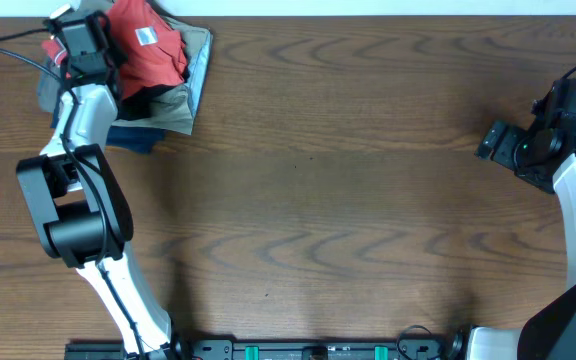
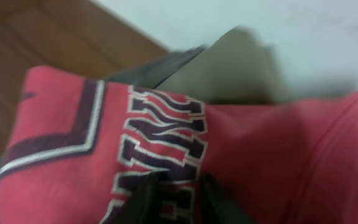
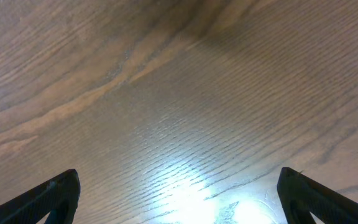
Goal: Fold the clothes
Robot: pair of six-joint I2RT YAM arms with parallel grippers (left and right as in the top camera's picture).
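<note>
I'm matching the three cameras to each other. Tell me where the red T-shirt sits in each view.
Overhead: the red T-shirt lies top left, on the pile of folded garments.
Left wrist: it fills most of the frame, its lettering left of centre.
Right wrist: not in it; only the table shows.
Shared landmark: the table's brown wood grain, seen in all three views.

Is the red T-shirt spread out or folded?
Neither: the red T-shirt sits as a loose, crumpled heap atop the garment pile, neck tag up.
</note>
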